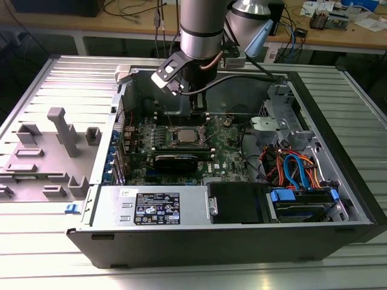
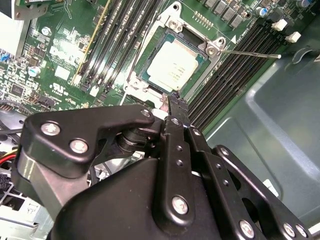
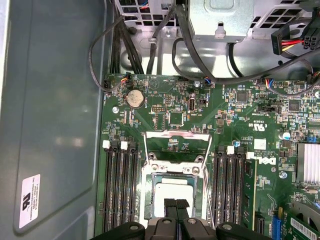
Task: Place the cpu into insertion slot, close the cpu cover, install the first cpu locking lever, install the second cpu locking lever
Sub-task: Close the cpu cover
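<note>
- The exterior view shows the whole open case [image 1: 199, 251] with the arm [image 1: 202, 30] hanging into it. Both wrist views show the socket [image 3: 149, 196] [image 2: 148, 55] close up.
- The first wrist view shows the cover [image 3: 176, 134] lifted open. The second wrist view shows a thin lever [image 2: 250, 53] sticking out.
- The cpu [image 3: 172, 190] [image 2: 172, 67], a silver square, lies flat in the socket.
- The gripper [image 3: 176, 204] has its fingers pressed together, holding nothing, over the cpu's edge.
- Memory slots [image 3: 117, 185] crowd both sides.

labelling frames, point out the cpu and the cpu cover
cpu [image 2: 172, 68]: second wrist view, middle of its silver top
cpu cover [image 3: 176, 134]: first wrist view, free-end bar of the open frame
</note>
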Controlling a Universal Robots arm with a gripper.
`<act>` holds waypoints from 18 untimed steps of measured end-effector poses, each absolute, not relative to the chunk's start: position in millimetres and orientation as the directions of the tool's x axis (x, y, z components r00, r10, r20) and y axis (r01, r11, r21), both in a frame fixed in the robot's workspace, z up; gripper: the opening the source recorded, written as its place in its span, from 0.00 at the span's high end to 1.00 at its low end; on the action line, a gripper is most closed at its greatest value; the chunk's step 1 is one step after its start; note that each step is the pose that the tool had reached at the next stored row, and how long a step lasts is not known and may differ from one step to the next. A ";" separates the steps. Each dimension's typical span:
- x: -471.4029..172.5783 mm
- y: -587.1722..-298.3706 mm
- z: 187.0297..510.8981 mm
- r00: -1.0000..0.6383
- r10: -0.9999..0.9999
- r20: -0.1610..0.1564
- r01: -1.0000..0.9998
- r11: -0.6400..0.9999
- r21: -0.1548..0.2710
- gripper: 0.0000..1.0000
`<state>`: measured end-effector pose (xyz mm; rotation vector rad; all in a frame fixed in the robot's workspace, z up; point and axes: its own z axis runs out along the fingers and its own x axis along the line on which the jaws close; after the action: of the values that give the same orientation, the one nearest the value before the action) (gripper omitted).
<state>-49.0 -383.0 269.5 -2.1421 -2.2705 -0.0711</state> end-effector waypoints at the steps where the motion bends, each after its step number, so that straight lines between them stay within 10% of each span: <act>1: -48.2 -383.0 269.6 -0.059 0.997 0.045 0.998 0.058 0.020 0.89; 18: -28.9 -383.0 274.2 -0.059 0.997 0.045 0.998 0.058 0.019 0.89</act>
<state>-28.9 -383.0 274.2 -2.1416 -2.2702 -0.0703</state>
